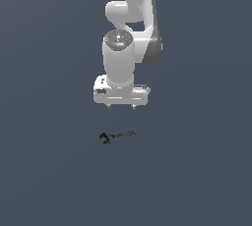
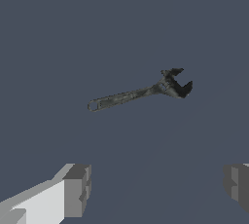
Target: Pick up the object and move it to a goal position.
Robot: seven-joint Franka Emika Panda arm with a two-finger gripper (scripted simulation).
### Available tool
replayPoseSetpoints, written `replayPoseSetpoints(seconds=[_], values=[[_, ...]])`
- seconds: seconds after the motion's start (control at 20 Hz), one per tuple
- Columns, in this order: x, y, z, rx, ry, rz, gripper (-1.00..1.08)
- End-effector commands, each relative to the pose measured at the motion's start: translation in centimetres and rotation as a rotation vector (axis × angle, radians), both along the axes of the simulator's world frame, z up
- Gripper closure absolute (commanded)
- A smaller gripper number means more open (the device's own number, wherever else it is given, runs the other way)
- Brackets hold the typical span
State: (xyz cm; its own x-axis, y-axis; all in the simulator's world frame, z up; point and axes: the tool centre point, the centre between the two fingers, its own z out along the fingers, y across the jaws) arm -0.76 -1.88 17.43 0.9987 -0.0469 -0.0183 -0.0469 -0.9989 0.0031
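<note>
The claw (image 2: 155,191), fingers spread wide and empty, hangs above the wrench (image 2: 141,92), apart.

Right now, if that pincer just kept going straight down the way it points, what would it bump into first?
Probably the bare floor. The open pincer points down, but the little wrench lies ahead of its fingers, not between them. Depth is hard to judge.

Exterior view: off-arm, set back and raised, facing the arm head-on, hand (image 1: 121,106) mid-frame above the wrench (image 1: 118,136). Wrist view: on the wrist, looking down past the fingertips (image 2: 78,191), much closer. Both views share the wrench (image 2: 141,91) and the plain grey surface (image 1: 197,171) around it.
</note>
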Motion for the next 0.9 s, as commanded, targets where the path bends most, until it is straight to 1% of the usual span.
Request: replayPoseSetpoints(seconds=[0.0, 0.6, 0.85], values=[[0.00, 0.00, 0.00, 0.000, 0.000, 0.000, -0.92], [-0.48, -0.94, 0.22, -0.011, 0.009, 0.013, -0.92], [-0.35, -0.95, 0.06, -0.009, 0.008, -0.009, -0.92]])
